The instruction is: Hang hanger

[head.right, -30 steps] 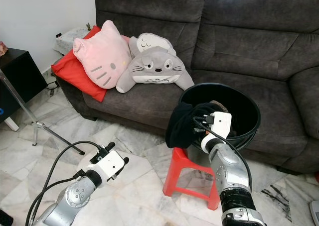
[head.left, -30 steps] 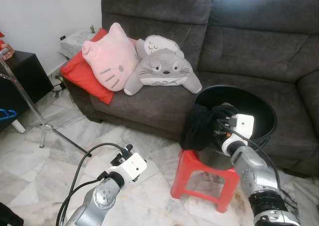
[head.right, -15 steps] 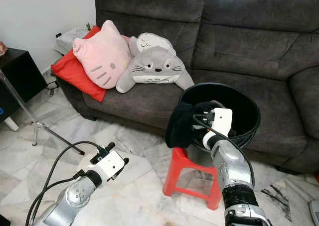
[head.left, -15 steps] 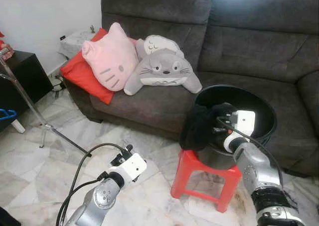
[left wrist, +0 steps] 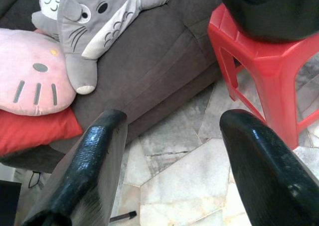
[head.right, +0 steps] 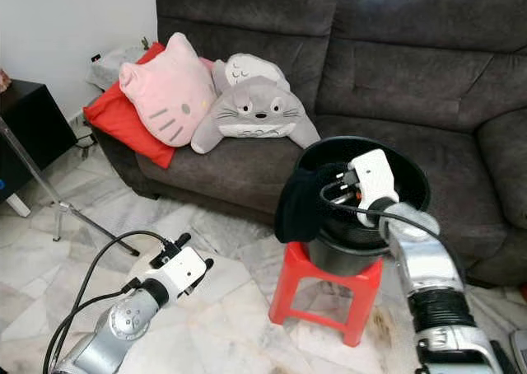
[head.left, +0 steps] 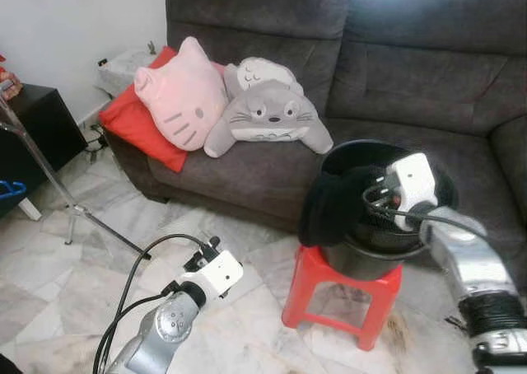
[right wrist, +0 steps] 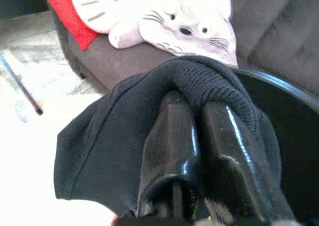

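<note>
Left eye view: black bucket (head.left: 436,194) on a red stool (head.left: 342,296) at about 4 o'clock, in front of a dark grey sofa (head.left: 412,86); black cloth (head.left: 333,209) draped over the bucket's rim at its 9 o'clock side, hanging outside. Right gripper (head.left: 372,199) at the rim, fingers buried in the cloth. Left gripper (head.left: 212,249) low at 7 o'clock above the marble floor (head.left: 66,283), cable looping behind. Pink cat pillow (head.left: 179,94), grey plush (head.left: 268,114) and red cushion (head.left: 136,123) on the sofa at 11 o'clock; metal stand leg (head.left: 49,180) and a black cabinet (head.left: 37,131) at 9 o'clock. Right eye view: same layout, cloth bunched at the bucket's 9 o'clock edge under the white wrist housing. Left wrist view: both black fingers (left wrist: 87,171) spread wide, nothing between them, floor tiles and stool corner beyond. Right wrist view: two fingers (right wrist: 172,136) pressed close together, pinching a fold of the knitted black cloth that wraps over their tips; bucket rim curving behind. Blue hanger at the left edge of the left eye view, by the metal stand; only the cloth in the grip.
</note>
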Robot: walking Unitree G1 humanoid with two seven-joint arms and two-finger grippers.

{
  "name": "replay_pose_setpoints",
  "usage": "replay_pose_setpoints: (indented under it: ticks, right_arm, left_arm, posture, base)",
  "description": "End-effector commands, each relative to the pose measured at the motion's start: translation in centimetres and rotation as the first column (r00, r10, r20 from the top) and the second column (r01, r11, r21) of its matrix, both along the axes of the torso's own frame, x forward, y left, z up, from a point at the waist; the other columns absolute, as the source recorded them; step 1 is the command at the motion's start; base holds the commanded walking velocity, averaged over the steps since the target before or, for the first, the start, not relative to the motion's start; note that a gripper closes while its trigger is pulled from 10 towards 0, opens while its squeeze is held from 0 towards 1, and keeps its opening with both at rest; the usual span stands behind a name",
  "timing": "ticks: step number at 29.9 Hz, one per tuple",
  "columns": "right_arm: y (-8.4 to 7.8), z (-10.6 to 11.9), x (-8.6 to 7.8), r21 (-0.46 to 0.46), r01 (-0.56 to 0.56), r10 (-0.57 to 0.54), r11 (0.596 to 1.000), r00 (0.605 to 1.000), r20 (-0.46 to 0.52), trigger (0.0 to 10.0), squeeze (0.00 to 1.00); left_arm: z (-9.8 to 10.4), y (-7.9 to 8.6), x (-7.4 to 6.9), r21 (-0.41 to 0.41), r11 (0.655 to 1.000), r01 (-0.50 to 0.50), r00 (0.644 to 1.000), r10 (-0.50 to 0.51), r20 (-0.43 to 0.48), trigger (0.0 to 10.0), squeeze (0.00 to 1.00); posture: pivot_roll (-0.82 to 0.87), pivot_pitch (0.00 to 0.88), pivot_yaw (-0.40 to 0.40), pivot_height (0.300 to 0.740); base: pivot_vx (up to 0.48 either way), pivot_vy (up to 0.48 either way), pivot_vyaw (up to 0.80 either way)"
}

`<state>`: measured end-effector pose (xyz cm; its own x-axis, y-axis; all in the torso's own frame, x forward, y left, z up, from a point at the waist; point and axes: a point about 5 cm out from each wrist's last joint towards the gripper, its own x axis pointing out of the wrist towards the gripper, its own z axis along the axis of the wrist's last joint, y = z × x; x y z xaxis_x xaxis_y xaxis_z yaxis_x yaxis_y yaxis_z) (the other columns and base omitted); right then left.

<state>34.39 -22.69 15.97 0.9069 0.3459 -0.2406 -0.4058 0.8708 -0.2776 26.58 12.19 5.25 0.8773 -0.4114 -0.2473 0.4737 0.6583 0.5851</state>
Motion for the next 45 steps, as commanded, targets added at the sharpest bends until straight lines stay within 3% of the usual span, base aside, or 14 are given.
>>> replay_pose_setpoints:
  ticks: [1, 6, 9, 15, 17, 25, 26, 28, 30, 33, 35, 39, 42, 45]
  right_arm:
    - [0.6, 2.2, 0.2, -0.074, -0.074, 0.078, 0.995, 0.996, 0.046, 0.0, 0.00]
    - [-0.3, 5.0, 0.3, -0.134, -0.073, 0.086, 0.988, 0.992, 0.092, 0.0, 0.00]
    - [-0.8, 5.1, 0.1, -0.183, -0.070, 0.084, 0.981, 0.994, 0.070, 0.0, 0.00]
    - [-2.8, 1.3, -0.6, -0.322, 0.017, -0.051, 0.946, 0.994, -0.097, 0.0, 0.00]
    - [-2.8, 0.9, -0.8, -0.300, 0.018, -0.055, 0.954, 0.992, -0.114, 0.0, 0.00]
    - [-0.9, -0.4, -2.1, -0.266, -0.187, 0.134, 0.946, 0.970, -0.204, 0.0, 0.00]
    - [-0.8, 2.1, -1.1, -0.086, -0.115, 0.109, 0.990, 0.991, -0.080, 0.0, 0.00]
    - [-0.8, 4.8, -0.3, 0.119, -0.070, 0.067, 0.990, 0.997, 0.030, 0.0, 0.00]
    - [-1.7, 8.5, 0.7, 0.360, -0.008, -0.045, 0.933, 0.990, 0.136, 0.0, 0.00]
    - [-3.5, 11.7, 1.5, 0.579, 0.048, -0.198, 0.814, 0.960, 0.197, 0.0, 0.00]
    - [-4.2, 12.4, 1.8, 0.658, 0.061, -0.241, 0.751, 0.952, 0.188, 0.0, 0.00]
    - [-2.8, 11.0, 1.6, 0.582, 0.038, -0.157, 0.812, 0.975, 0.155, 0.0, 0.00]
    - [-1.1, 6.1, 1.1, 0.299, 0.067, -0.075, 0.952, 0.997, 0.016, 0.0, 0.00]
    - [-0.6, 4.3, 0.7, 0.206, 0.043, -0.037, 0.978, 0.999, -0.034, 0.0, 0.00]
  left_arm:
    - [-0.1, 0.2, 0.1, 0.024, 1.000, 0.011, 1.000, -0.011, -0.006, 10.0, 0.00]
    - [-0.1, 0.4, 0.2, 0.029, 1.000, 0.012, 1.000, -0.011, -0.008, 10.0, 0.00]
    - [-0.2, 0.4, 0.2, 0.031, 0.999, 0.013, 1.000, -0.013, -0.010, 10.0, 0.00]
    - [-0.2, 0.5, 0.2, 0.034, 0.999, 0.020, 1.000, -0.019, -0.017, 10.0, 0.00]
    - [-0.3, 0.5, 0.1, 0.036, 0.999, 0.023, 1.000, -0.022, -0.019, 10.0, 0.00]
    - [-0.4, 0.5, 0.0, 0.041, 0.999, 0.032, 0.999, -0.031, -0.026, 10.0, 0.00]
    - [-0.4, 0.5, 0.0, 0.042, 0.999, 0.035, 0.999, -0.033, -0.027, 10.0, 0.00]
    - [-0.4, 0.5, 0.0, 0.044, 0.998, 0.036, 0.999, -0.035, -0.028, 10.0, 0.00]
    - [-0.4, 0.6, 0.1, 0.055, 0.998, 0.042, 0.999, -0.041, -0.030, 10.0, 0.00]
    - [-0.5, 0.6, 0.1, 0.058, 0.997, 0.044, 0.999, -0.042, -0.032, 10.0, 0.00]
    - [-0.5, 0.6, 0.1, 0.060, 0.997, 0.045, 0.999, -0.043, -0.032, 10.0, 0.00]
    - [-0.5, 0.6, 0.1, 0.060, 0.997, 0.045, 0.999, -0.043, -0.034, 10.0, 0.00]
    - [-0.6, 0.6, -0.1, 0.063, 0.997, 0.051, 0.998, -0.049, -0.038, 10.0, 0.00]
    - [-0.7, 0.6, -0.1, 0.065, 0.996, 0.054, 0.998, -0.052, -0.041, 10.0, 0.00]
  posture:
    - [-0.06, 0.000, 0.024, 0.740]
    - [-0.07, 0.000, 0.028, 0.740]
    - [-0.07, 0.000, 0.028, 0.740]
    - [-0.07, 0.000, 0.029, 0.740]
    - [-0.07, 0.000, 0.030, 0.740]
    - [-0.07, 0.000, 0.034, 0.740]
    - [-0.07, 0.000, 0.034, 0.740]
    - [-0.07, 0.000, 0.034, 0.740]
    - [-0.07, 0.000, 0.036, 0.740]
    - [-0.08, 0.000, 0.035, 0.740]
    - [-0.07, 0.000, 0.032, 0.740]
    - [-0.07, 0.000, 0.028, 0.740]
    - [-0.07, 0.000, 0.029, 0.740]
    - [-0.07, 0.000, 0.030, 0.740]
  base:
    - [0.000, 0.000, 0.00]
    - [0.000, 0.000, 0.00]
    - [0.000, 0.000, 0.00]
    - [0.000, 0.000, 0.00]
    - [0.000, 0.000, 0.00]
    - [0.000, 0.000, 0.00]
    - [0.000, 0.000, 0.00]
    - [0.000, 0.000, 0.00]
    - [0.000, 0.000, 0.00]
    - [0.000, 0.000, 0.00]
    - [0.000, 0.000, 0.00]
    - [0.000, 0.000, 0.00]
    - [0.000, 0.000, 0.00]
    - [0.000, 0.000, 0.00]
